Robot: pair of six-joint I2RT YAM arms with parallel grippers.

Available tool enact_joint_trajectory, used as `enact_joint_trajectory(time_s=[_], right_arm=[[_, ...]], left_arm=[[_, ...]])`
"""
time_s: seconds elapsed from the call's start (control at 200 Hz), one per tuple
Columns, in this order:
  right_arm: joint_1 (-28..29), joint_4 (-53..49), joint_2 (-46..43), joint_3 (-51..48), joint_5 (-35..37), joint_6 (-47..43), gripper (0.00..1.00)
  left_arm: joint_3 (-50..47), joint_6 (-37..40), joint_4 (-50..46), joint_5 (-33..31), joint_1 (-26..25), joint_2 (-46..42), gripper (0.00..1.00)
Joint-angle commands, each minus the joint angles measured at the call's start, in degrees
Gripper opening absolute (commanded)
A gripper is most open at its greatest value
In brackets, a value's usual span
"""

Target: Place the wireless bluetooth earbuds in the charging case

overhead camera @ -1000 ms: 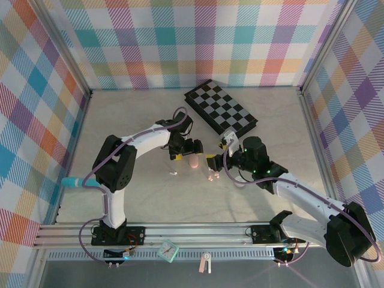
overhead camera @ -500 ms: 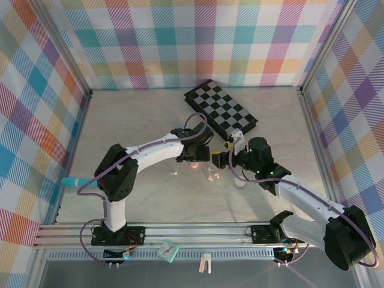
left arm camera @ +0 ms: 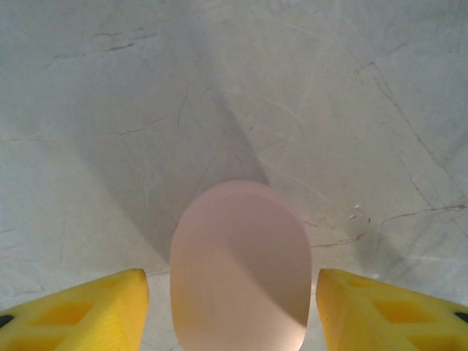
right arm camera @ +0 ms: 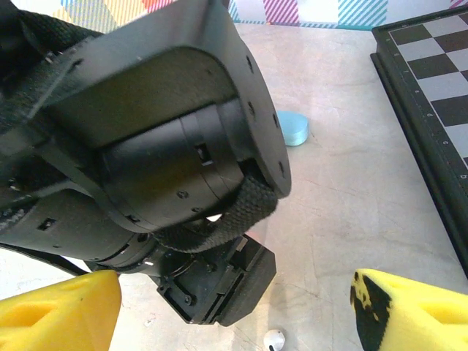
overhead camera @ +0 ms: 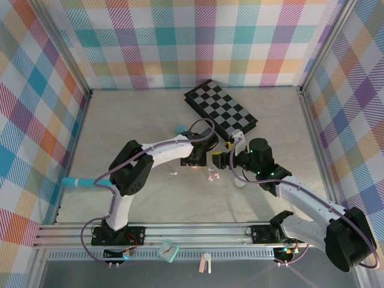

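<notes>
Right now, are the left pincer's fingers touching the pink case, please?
Apart. The left wrist view shows bare table on both sides between the yellow fingers and the pink case.

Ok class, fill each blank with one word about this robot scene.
1. The oval case between the left gripper's open jaws is ____.
2. The round case in the right wrist view is pale ____.
3. The earbud at that view's bottom edge is ____.
Missing words: pink; blue; white.
</notes>
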Motion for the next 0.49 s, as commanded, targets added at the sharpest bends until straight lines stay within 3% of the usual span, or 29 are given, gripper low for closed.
enact_joint_trajectory(time_s=[0.0,0.335,0.49], right_arm=[[-0.5,1.5,-1.0,-0.3,-0.7,0.4,0.82],[-1.0,0.7,-2.4,-0.2,-0.2,2.2,0.82],[-4.4,0.7,-4.6,-0.2,-2.3,8.5,0.81]], left_arm=[[1.4,-0.2,-1.2,-0.2,-0.5,1.1,0.56],[0.4,0.4,-0.1,0.3,-0.5,0.8,0.29],[-2.9,5.8,4.1,-1.5,-0.5,-5.1,0.27]])
